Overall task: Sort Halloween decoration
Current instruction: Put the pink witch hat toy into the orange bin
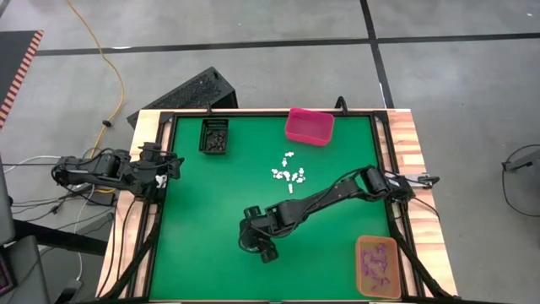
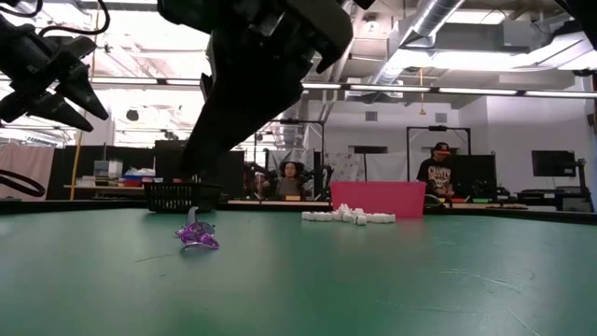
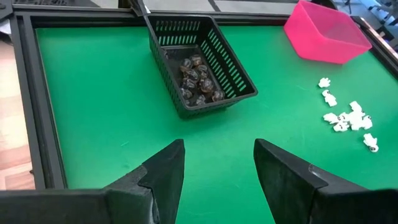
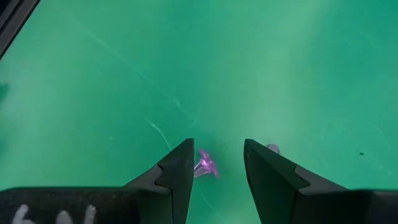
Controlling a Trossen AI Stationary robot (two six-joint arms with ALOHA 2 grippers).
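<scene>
Two purple trinkets lie on the green mat (image 1: 202, 211), one also seen as the purple trinket (image 2: 197, 233) in the low view. My right gripper (image 4: 217, 163) hangs open just above it, pointing steeply down, a finger on either side and touching nothing; in the high view it is my right gripper (image 1: 257, 241) at the near centre-left. A cluster of white trinkets (image 1: 288, 173) lies mid-table. Dark trinkets (image 3: 198, 78) fill the black basket (image 1: 215, 135). Purple trinkets lie in the orange bin (image 1: 377, 266). My left gripper (image 3: 217, 158) waits open at the table's left edge.
The pink bin (image 1: 309, 125) stands at the far edge, right of the black basket. A black frame (image 1: 169, 203) rims the mat. People sit behind the table in the room beyond (image 2: 291, 177). Bare mat lies around the purple trinkets.
</scene>
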